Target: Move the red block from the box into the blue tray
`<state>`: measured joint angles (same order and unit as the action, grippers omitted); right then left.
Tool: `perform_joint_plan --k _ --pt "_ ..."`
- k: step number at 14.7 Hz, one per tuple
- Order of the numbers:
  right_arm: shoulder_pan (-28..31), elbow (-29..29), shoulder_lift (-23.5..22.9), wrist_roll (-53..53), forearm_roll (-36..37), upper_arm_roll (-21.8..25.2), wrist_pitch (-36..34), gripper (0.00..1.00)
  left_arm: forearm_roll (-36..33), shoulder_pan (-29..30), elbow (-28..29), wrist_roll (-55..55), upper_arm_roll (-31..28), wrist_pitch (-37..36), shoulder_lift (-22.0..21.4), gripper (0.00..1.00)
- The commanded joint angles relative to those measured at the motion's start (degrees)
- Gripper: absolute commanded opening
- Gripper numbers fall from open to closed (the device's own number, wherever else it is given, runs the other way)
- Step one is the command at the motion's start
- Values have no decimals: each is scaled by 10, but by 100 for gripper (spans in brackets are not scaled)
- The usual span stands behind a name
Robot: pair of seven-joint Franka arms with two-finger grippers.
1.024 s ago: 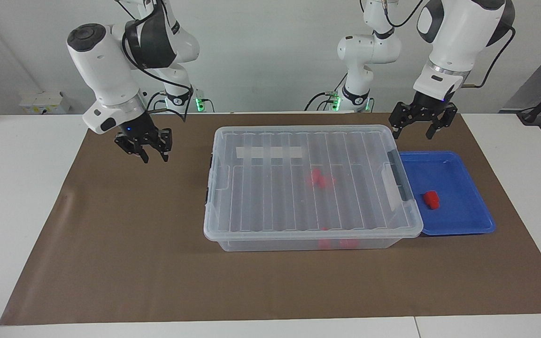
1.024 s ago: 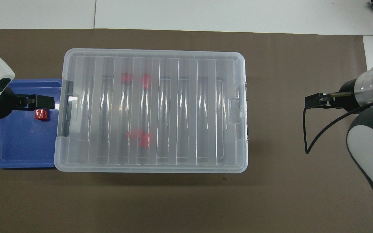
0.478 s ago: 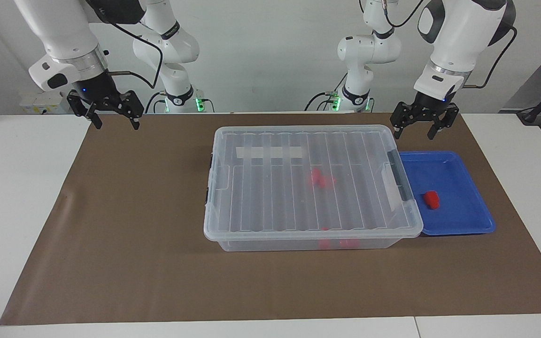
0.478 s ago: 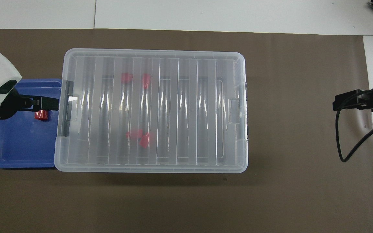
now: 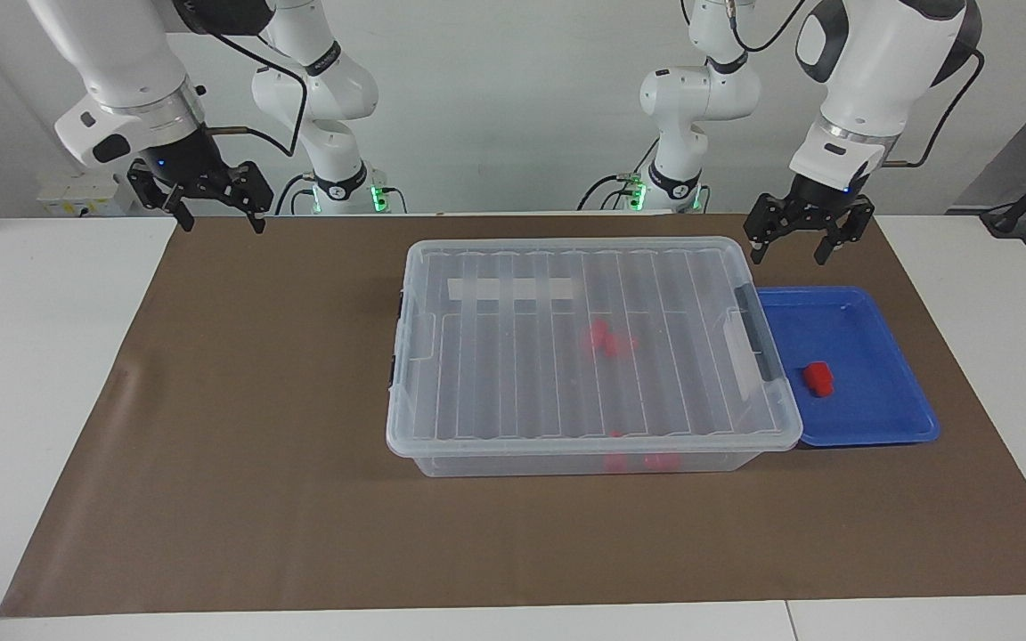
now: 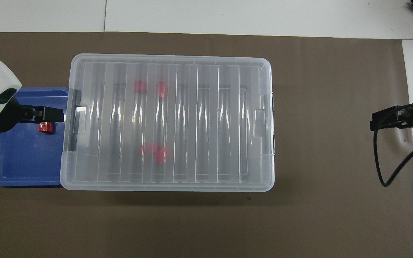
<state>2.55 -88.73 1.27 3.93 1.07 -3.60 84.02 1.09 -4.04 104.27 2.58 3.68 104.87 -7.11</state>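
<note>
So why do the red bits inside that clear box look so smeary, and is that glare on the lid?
Overhead view: bright streaks of glare run along the box's lid ribs, and the red blocks under it look smeared. Facing view: same haze through the lid, while the red block in the open blue tray shows crisp.

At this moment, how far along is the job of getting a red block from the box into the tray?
Done: one red block lies in the tray, and the box has its lid on, other red blocks inside. In hand: nothing; the left claw hangs open above the tray's edge, the right claw open over the mat. Left: seemingly nothing.
</note>
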Motion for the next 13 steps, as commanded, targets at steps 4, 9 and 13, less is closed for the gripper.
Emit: perform_joint_plan --k 4,9,13 --pt "6 -1 4 4 2 -4 -11 100 8 9 13 -7 0 -5 -15 100" --pt "5 -1 3 35 -1 -4 -2 100 8 9 13 -6 0 -5 -14 100" --pt "6 -4 4 32 -1 -4 -3 100 8 9 13 -6 0 -5 -14 100"
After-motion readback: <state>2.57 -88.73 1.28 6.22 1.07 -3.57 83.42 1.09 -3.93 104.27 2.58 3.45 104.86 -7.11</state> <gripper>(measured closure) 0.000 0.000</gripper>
